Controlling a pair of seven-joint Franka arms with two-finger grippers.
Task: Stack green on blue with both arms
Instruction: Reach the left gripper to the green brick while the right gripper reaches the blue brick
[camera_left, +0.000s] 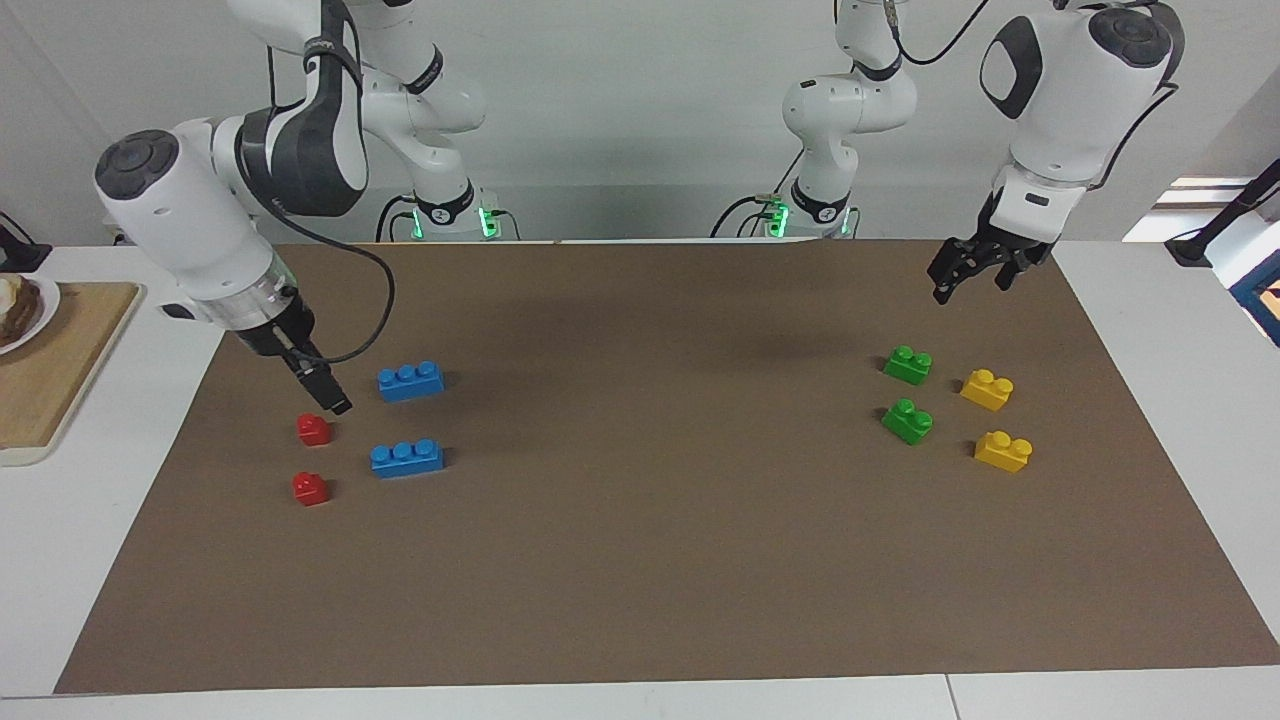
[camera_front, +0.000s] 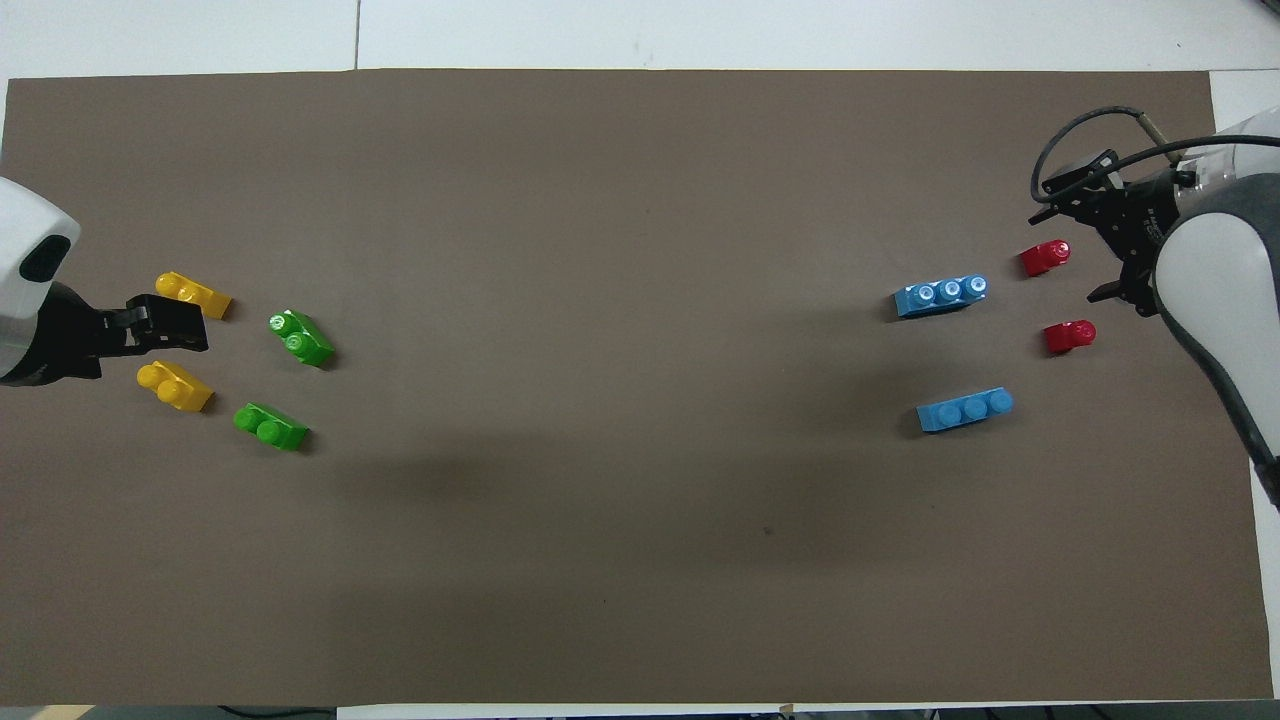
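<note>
Left gripper (camera_left: 968, 275) jaws open, holding nothing; right gripper (camera_left: 330, 393) jaws open, holding nothing. Square the left over a green brick (camera_left: 908, 365) near its table edge.

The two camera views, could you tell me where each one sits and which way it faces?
Facing view: high across the table, looking at the robots; both arms whole, right gripper raised near the red bricks.
Overhead view: above the robots' end, looking steeply down; only the wrists and both grippers show.
Both show every brick on the brown mat.
</note>
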